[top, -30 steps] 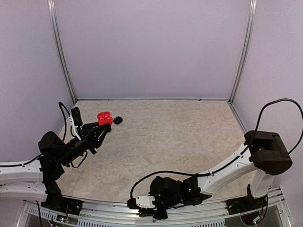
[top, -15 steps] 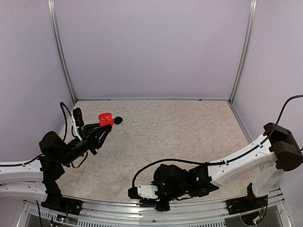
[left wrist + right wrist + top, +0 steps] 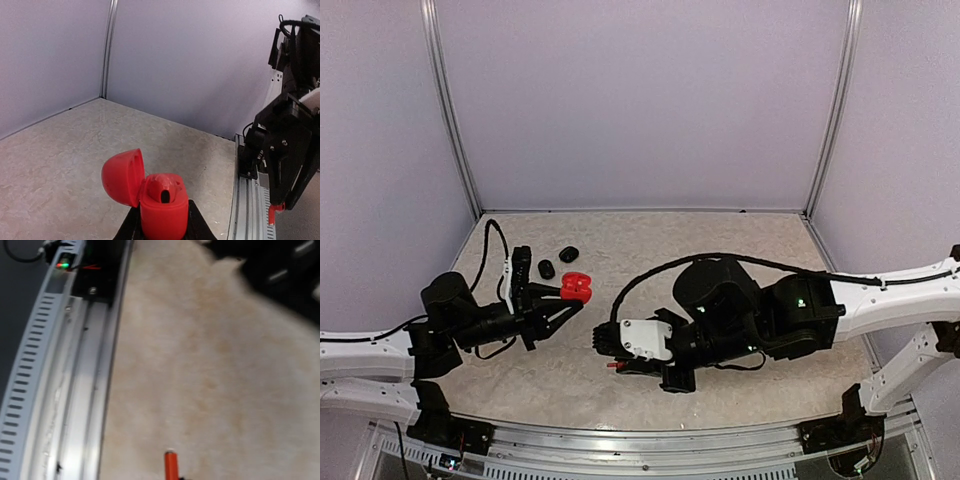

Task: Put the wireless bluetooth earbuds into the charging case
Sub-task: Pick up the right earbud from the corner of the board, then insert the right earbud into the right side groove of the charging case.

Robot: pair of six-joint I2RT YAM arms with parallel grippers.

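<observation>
My left gripper [image 3: 565,298] is shut on the base of a red charging case [image 3: 576,286] and holds it above the table left of centre. In the left wrist view the case [image 3: 161,207] stands upright with its lid [image 3: 122,176] swung open to the left, and a dark slot shows in the insert. My right gripper [image 3: 613,364] is shut on a red earbud [image 3: 609,366], whose stem [image 3: 171,465] sticks out at the bottom of the right wrist view. The earbud also shows in the left wrist view [image 3: 272,212], to the right of the case and apart from it.
Two small black rounded pieces [image 3: 547,268] [image 3: 568,253] lie on the table behind the left gripper; I cannot tell whether they are cases or earbuds. The aluminium front rail [image 3: 65,390] runs along the table's near edge. Grey walls enclose the table.
My left gripper has carried the red case right and nearer, uncovering a second black piece. My right arm has risen from the front edge and swung up toward the middle with the red earbud.
</observation>
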